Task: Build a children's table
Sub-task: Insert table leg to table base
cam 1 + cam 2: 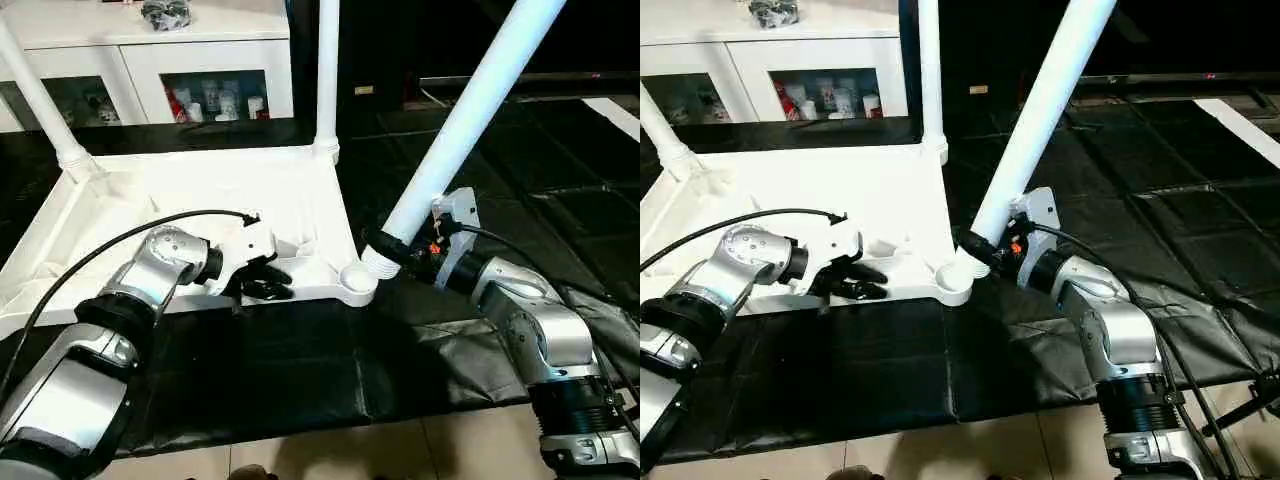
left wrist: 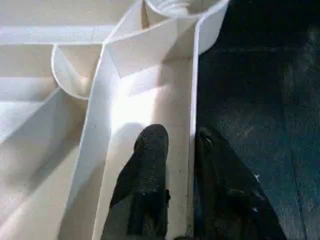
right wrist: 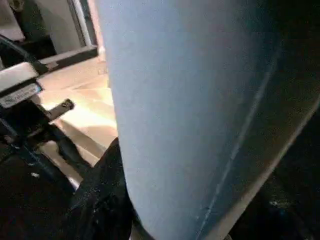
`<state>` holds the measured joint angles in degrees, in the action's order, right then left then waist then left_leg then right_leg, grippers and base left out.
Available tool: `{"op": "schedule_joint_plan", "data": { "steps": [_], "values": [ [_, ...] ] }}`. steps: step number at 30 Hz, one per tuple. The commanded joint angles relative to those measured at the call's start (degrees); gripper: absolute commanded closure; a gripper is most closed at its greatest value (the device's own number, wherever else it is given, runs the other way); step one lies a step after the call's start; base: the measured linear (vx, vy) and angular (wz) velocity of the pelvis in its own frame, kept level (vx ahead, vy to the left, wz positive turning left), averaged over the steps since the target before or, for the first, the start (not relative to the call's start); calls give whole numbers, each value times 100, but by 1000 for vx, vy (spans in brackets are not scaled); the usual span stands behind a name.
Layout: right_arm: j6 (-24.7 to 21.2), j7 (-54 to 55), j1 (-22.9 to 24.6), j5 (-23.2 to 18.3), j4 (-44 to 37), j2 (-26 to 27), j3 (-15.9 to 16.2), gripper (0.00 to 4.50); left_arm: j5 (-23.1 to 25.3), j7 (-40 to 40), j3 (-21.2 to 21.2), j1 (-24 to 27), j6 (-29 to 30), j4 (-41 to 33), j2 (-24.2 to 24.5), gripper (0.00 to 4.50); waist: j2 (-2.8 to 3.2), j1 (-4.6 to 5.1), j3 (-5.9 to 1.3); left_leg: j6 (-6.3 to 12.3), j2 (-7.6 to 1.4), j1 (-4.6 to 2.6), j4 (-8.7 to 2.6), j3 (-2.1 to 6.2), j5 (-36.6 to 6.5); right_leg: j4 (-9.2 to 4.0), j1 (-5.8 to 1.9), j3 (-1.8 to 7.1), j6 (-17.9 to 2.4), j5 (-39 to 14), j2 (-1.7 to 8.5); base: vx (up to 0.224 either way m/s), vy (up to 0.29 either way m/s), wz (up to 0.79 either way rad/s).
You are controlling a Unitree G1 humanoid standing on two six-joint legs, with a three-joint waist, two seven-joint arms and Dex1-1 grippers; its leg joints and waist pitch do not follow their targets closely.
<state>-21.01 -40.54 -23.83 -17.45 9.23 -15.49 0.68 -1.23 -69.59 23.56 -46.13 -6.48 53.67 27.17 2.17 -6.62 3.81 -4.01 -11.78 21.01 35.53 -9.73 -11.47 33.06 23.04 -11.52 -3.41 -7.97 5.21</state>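
The table top lay upside down on the black floor mat, ribbed underside up, its near edge running across in front of me. Two legs already stood in the far corners: one leaning at the far left, one upright at the far right.

My left gripper sat on the near rim of the top, toward the right corner. In the left wrist view one black finger lay inside the rim wall and the other outside it, so the narrow gap between them straddled that thin white edge. Whether they actually pinched it I could not tell.

My right gripper was clamped around the thick lower end of the third leg, which slanted steeply up and to the right. Its foot end met the round socket at the near right corner lobe, tilted rather than upright.

Right of that corner the mat was dark and bare, with open room beside my right forearm. Behind the top stood a white glass-door cabinet, close to the far edge. Between the near rim and me lay a broad free band of mat
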Motion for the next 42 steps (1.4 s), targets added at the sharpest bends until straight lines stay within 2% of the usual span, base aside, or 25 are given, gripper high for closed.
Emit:
{"op": "schedule_joint_plan", "data": {
  "steps": [1,3,4,9,11,15,18,21,22,24,25,27,30,31,32,33,37,41,42],
  "values": [
    [100,83,85,205,-74,-74,186,257,137,40,-4,-141,-84,101,3,381,25,-18,-539,127,-211,-68,-408,108,-862,-470,-376,430,29,-2097,514,0,0,0],
    [-48,185,115,303,-105,-83,284,257,150,47,-12,-144,-73,153,-5,396,30,-22,-523,132,-197,-78,-406,99,-896,-494,-375,427,24,-2186,511,0,0,0],
    [-100,238,119,316,-111,-69,293,257,154,29,-34,-152,-68,188,-16,419,26,-19,-517,133,-195,-72,-408,99,-921,-502,-376,422,36,-2233,511,0,0,0],
    [-126,18,45,218,-60,-57,362,257,73,110,-222,-165,148,275,-111,440,13,-16,-516,136,-185,-83,-402,96,-1015,-543,-378,395,143,-2426,504,0,0,0],
    [-72,-114,-48,151,27,13,369,257,-173,115,-489,-113,493,207,-266,440,18,-18,-531,166,-209,-73,-400,103,-932,-511,-390,404,68,-2248,516,0,0,0],
    [-275,-103,-157,25,122,76,338,257,-258,123,-530,65,666,-58,-344,450,33,-17,-556,205,-266,-48,-411,135,-766,-408,-392,442,-182,-1784,531,0,0,0],
    [-337,-140,-373,-110,540,149,194,257,-149,243,-417,304,778,-328,-402,450,38,-16,-547,209,-238,-54,-403,108,-803,-411,-398,454,-286,-1785,540,0,0,0],
    [-211,-296,-523,-109,853,174,154,257,18,336,-401,496,689,-561,-438,450,11,-4,-538,212,-240,-60,-406,95,-831,-427,-390,451,-275,-1862,525,0,0,0],
    [-180,-320,-554,-98,927,178,147,257,31,312,-415,557,656,-652,-447,450,-12,-9,-535,233,-231,-60,-408,88,-819,-441,-396,452,-226,-1956,525,0,0,0],
    [-149,-372,-591,-104,1035,177,148,257,17,291,-419,660,673,-836,-441,450,-28,-14,-540,253,-232,-55,-405,86,-756,-438,-392,454,-155,-2063,530,0,0,0],
    [-138,-410,-600,-113,1076,174,154,257,21,294,-407,694,675,-894,-430,450,-17,-16,-543,253,-232,-55,-403,87,-764,-429,-393,449,-147,-2083,534,0,0,0],
    [-74,-517,-641,-128,1233,166,185,257,37,329,-401,748,707,-979,-398,450,-45,-17,-538,293,-223,-58,-403,75,-735,-454,-378,448,-80,-2166,521,0,0,0],
    [56,-562,-695,-60,1414,145,212,257,-22,333,-461,792,775,-1061,-403,450,-23,-19,-541,282,-233,-61,-404,83,-720,-446,-367,446,-72,-2176,525,0,0,0],
    [98,-575,-726,-22,1503,128,214,257,-68,315,-504,814,806,-1107,-404,450,-83,-9,-547,283,-236,-49,-407,80,-704,-437,-378,448,-72,-2156,531,0,0,0],
    [183,-577,-762,61,1600,93,226,257,-83,297,-551,839,799,-1154,-401,450,-52,-18,-543,287,-224,-49,-403,79,-668,-430,-375,451,-81,-2160,531,0,0,0],
    [227,-591,-770,98,1626,65,238,257,-71,293,-567,850,783,-1173,-395,450,-75,-11,-543,300,-216,-39,-400,70,-643,-434,-378,453,-66,-2166,528,0,0,0],
    [214,-765,-752,28,1601,3,196,257,-59,311,-604,902,729,-1262,-379,450,-68,-20,-544,346,-218,-36,-399,71,-587,-426,-374,454,-36,-2146,519,0,0,0],
    [534,-795,-717,9,1683,44,139,257,-127,228,-622,938,835,-1411,-426,450,-78,-18,-540,362,-212,-31,-398,64,-605,-434,-370,452,-9,-2207,522,0,0,0],
    [723,-823,-704,28,1753,86,130,257,-152,181,-638,942,950,-1449,-445,422,-73,-18,-537,359,-210,-43,-399,62,-613,-450,-363,448,0,-2254,522,0,0,0]
  ]
}}
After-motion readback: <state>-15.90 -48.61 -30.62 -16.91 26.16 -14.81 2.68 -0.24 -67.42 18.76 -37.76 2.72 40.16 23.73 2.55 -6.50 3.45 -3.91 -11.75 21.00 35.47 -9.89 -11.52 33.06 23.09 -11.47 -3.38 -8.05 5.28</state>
